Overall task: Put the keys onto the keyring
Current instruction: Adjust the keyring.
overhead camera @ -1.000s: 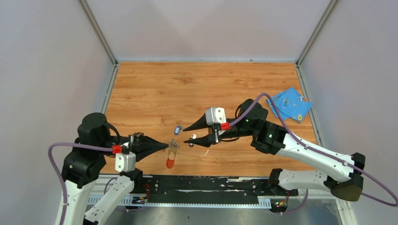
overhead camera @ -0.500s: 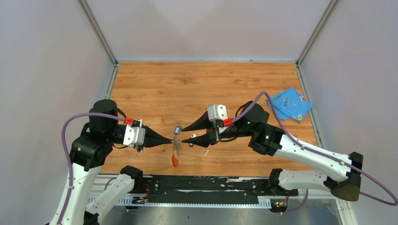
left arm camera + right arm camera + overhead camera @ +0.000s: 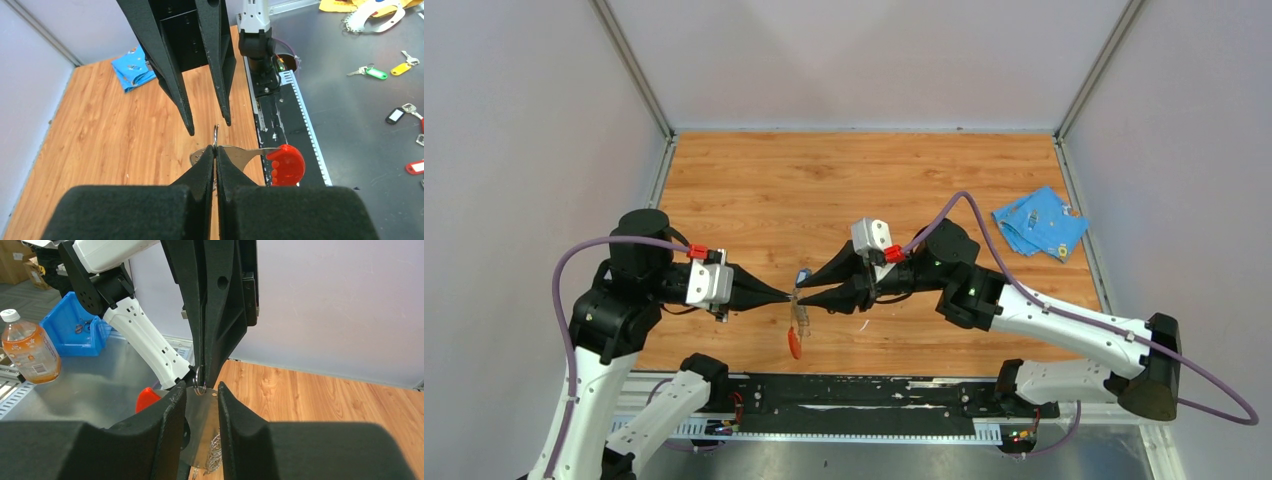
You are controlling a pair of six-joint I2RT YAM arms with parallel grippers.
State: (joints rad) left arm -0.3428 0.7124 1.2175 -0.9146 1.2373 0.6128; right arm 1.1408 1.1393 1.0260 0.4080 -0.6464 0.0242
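The keyring (image 3: 797, 330) hangs above the bench (image 3: 754, 200), red end nearest, its ring end clenched in the left claw (image 3: 788, 297). The right claw (image 3: 805, 296) faces it, released, fingers straddling the small ring. Just beyond lies the blue key (image 3: 802, 275); far right, a blue cloth (image 3: 1039, 222).

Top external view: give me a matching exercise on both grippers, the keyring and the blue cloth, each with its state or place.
1 left gripper
2 right gripper
3 keyring
4 blue cloth

A far right of the table
B jaws apart
C shut on the keyring
D red at one end

Pairs: 1-C, 2-B, 3-D, 4-A
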